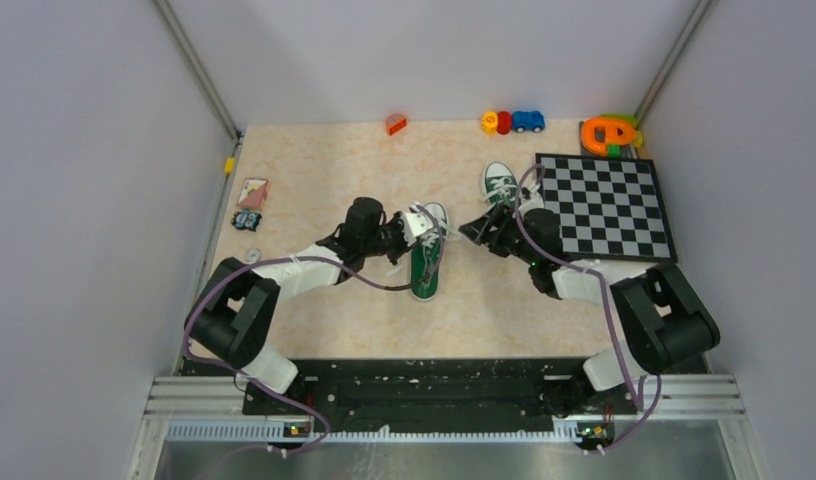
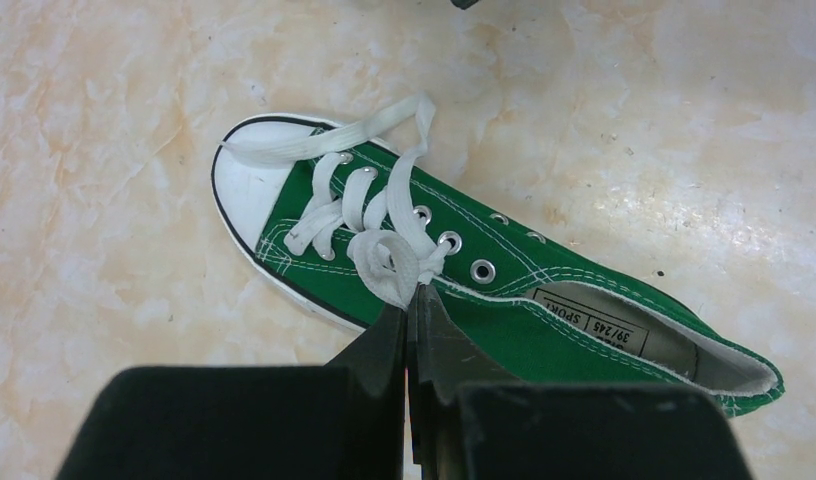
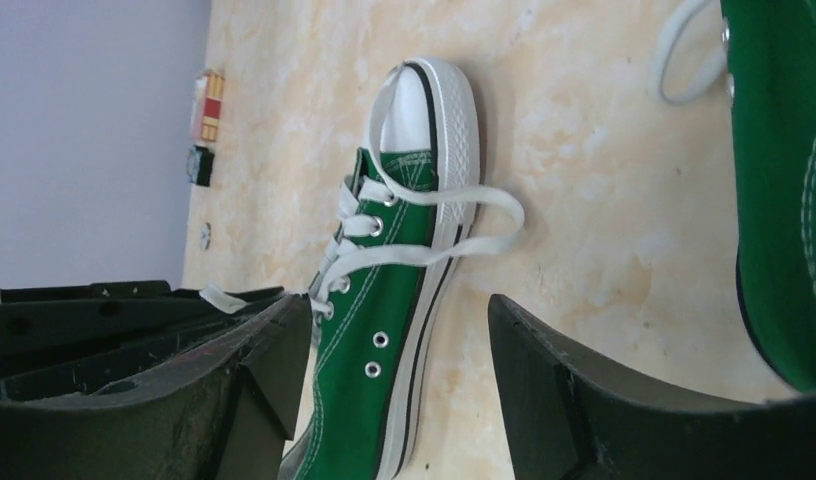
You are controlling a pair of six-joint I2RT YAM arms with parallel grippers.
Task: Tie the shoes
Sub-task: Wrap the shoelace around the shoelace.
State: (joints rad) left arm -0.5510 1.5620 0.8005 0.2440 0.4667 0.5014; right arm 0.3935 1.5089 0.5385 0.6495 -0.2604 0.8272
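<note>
From above, both arms stretched low over the marbled worktop (image 1: 314, 170), left pincer (image 1: 416, 226) at the 10 o'clock edge of the near shoe (image 1: 425, 268), right pincer (image 1: 473, 230) toward 2 o'clock, the other shoe (image 1: 499, 183) beyond at 1 o'clock. The left wrist view showed black fingers (image 2: 384, 345) together, clamped on a flat white lace (image 2: 389, 262) over green canvas. The right wrist view showed wedge-shaped fingers wide apart, empty.

Chessboard (image 1: 604, 205) just beside far shoe (image 1: 500, 183)
</note>
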